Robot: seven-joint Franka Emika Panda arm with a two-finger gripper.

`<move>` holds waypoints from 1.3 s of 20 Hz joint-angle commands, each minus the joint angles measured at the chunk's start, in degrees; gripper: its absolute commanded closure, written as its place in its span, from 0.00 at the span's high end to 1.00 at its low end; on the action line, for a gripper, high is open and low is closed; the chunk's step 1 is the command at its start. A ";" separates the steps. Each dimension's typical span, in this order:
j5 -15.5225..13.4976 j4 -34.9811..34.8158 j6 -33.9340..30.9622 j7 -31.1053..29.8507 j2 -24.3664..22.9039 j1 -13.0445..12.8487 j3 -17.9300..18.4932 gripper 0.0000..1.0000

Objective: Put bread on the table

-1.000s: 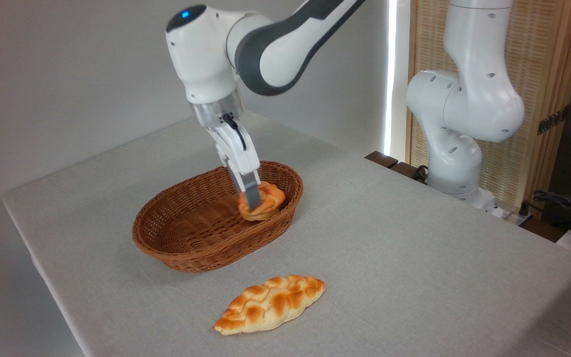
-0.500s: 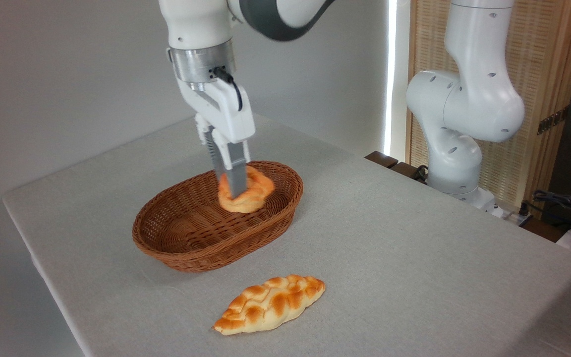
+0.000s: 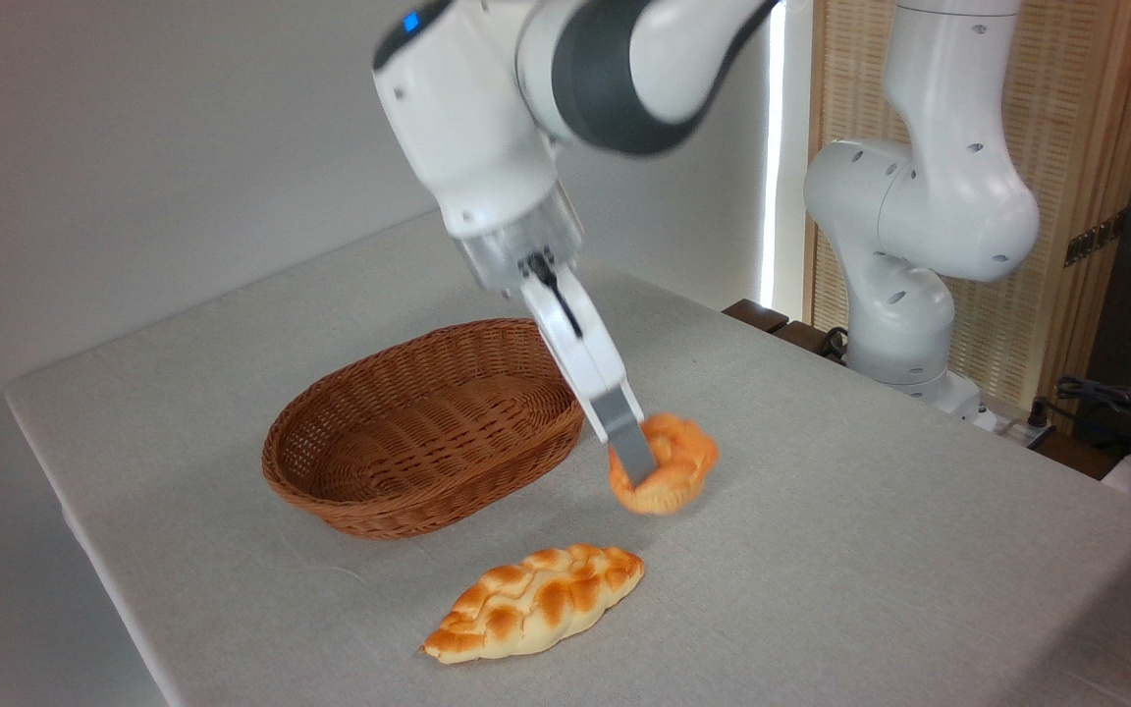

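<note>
Just right of the basket, the bread (image 3: 669,476) — a small orange-golden knotted bun, slightly blurred — hangs tilted in the gripper (image 3: 636,469), low over the table (image 3: 821,550). Whether its paler underside already touches the cloth cannot be told from this view. One grey finger (image 3: 624,447) crosses the near face of the bun; the opposing finger is hidden behind it, so the claw reads as closed about the bun's width, with nothing else in its hold. The gripper slants down from a white wrist, leaning toward the right.

The brown wicker basket (image 3: 408,491) stands empty just to the left, its rim near the bun but apart from it. A longer braided loaf (image 3: 536,601) lies on the cloth in front, near and clear of the bun. A second white arm segment (image 3: 919,216) rises at the far right, well apart.

Judged risks: released from this tilt, the rounded bun may roll — toward the braided loaf or against the basket wall. A soft bun could also cling to one finger on opening and be dragged sideways. Pressing further down would squash it against the table.
</note>
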 commanded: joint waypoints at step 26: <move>-11.66 13.71 2.02 -19.53 -0.86 -0.07 -0.17 1.00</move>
